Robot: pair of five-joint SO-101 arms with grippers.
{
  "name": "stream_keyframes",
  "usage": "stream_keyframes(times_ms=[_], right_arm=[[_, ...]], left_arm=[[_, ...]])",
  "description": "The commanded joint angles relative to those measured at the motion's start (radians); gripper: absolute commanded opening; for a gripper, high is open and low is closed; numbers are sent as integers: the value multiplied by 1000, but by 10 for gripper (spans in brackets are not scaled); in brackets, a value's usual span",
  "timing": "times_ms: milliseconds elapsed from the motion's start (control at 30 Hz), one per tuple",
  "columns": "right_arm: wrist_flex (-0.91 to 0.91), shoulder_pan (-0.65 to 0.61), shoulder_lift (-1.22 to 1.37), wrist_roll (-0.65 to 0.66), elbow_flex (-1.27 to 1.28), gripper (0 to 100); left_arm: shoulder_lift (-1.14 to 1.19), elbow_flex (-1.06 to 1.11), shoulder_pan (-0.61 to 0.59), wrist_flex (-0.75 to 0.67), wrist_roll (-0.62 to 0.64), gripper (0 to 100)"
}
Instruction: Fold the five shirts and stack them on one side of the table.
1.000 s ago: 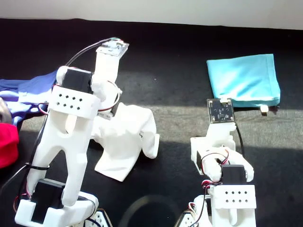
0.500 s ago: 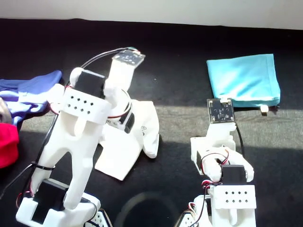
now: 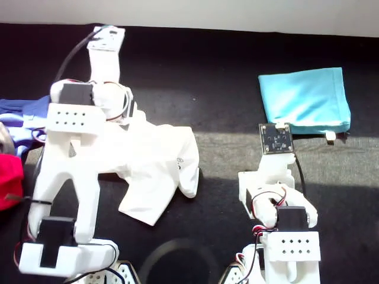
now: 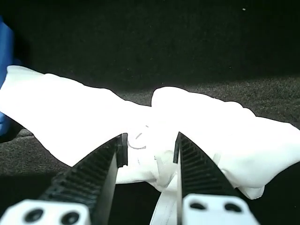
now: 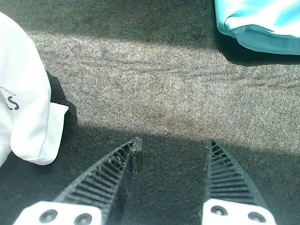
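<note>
While the left jaws hang apart right over the white shirt (image 3: 159, 170), the right jaws gape off beside it.

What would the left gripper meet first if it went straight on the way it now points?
Most likely the white shirt: the left gripper, open, points at its crumpled middle just ahead, though the gap between them is hard to judge.
</note>
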Motion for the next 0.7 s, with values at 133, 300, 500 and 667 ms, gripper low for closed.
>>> stream_keyframes(times_ms=[133, 300, 500, 667], right_arm=[[-16, -1, -13, 0, 2, 214], [-16, -1, -13, 0, 4, 214], [-16, -1, -13, 0, 4, 214], [-15, -1, -13, 0, 4, 214]], left_arm=[[159, -4, 10, -54, 8, 171], [255, -70, 16, -58, 97, 171], [352, -170, 105, -52, 120, 171], [384, -206, 154, -54, 120, 171]])
